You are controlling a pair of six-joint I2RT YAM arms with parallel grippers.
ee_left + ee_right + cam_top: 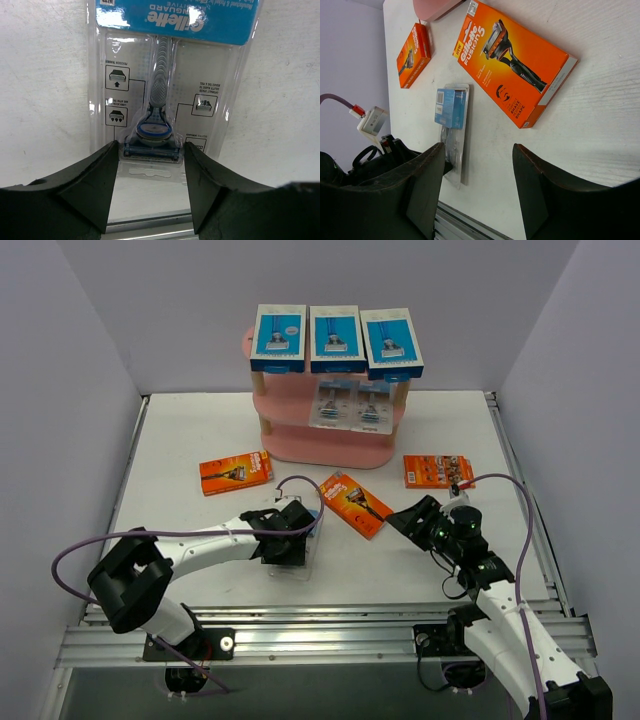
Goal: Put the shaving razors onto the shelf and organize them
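Hovering my left gripper (150, 150), jaws apart, over a clear blister pack (165, 100) flat on the white tabletop (190, 435); right gripper (477, 185) open too (grey walls (60, 390) around). Blue boxes (336, 338) top the pink shelf (330, 450).

White surface (200, 440) carries the pink shelf (330, 448) at far centre, three orange cards (235, 472) (354, 504) (438, 471) flat in front of it, and one clear blister pack (451, 107) flat nearer the front edge. Shelf top tier: three blue-and-white boxes (278, 338) (335, 338) (391, 342) side by side. Middle tier: two grey blister packs (334, 400) (373, 403) side by side.
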